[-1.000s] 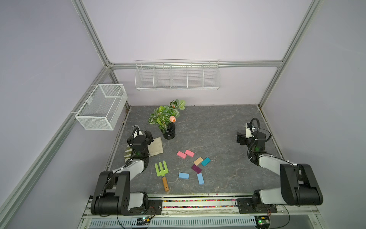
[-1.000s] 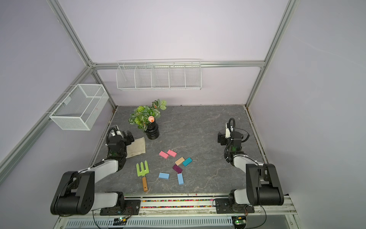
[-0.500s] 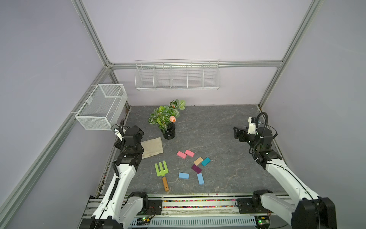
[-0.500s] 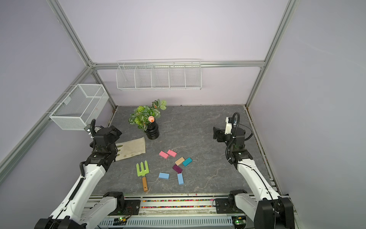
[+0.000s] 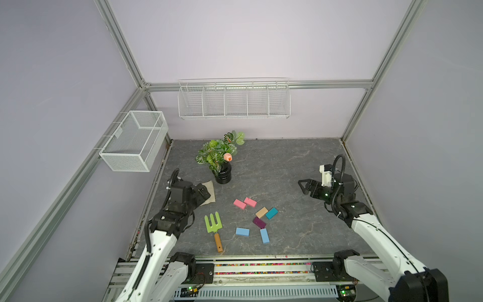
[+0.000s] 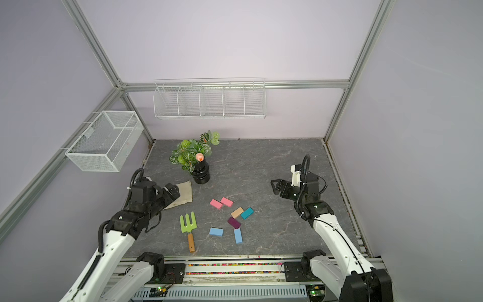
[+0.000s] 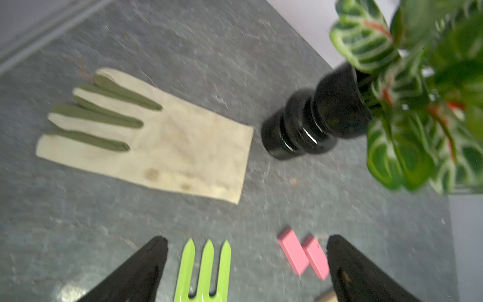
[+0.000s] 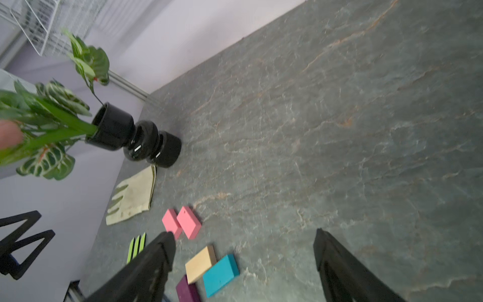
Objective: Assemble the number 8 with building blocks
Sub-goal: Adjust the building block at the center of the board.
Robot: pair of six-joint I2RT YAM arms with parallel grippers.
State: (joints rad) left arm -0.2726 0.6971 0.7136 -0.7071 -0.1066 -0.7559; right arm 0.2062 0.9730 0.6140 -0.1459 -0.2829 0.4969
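Note:
Seven building blocks lie loose on the dark table in both top views: two pink (image 5: 239, 204) (image 5: 250, 202), a tan (image 5: 261, 212), a teal (image 5: 271, 213), a dark purple (image 5: 259, 222) and two light blue (image 5: 242, 232) (image 5: 264, 235). My left gripper (image 5: 203, 192) hangs open above the glove, left of the blocks. Its wrist view shows both pink blocks (image 7: 302, 253) beyond its open jaws (image 7: 247, 244). My right gripper (image 5: 303, 186) hovers open to the right of the blocks. Tan (image 8: 200, 264), teal (image 8: 220, 274) and purple (image 8: 187, 290) blocks lie beyond its open fingers (image 8: 244, 240). Neither holds anything.
A green garden fork (image 5: 213, 224) with a wooden handle lies left of the blocks. A beige glove (image 5: 209, 194) lies under the left gripper. A potted plant in a black vase (image 5: 222, 175) stands behind it. Wire baskets (image 5: 234, 99) (image 5: 134, 141) hang on the walls.
Both arms have risen from their folded rest poses and reached inward, the grippers now nearer the blocks. The blocks have not moved.

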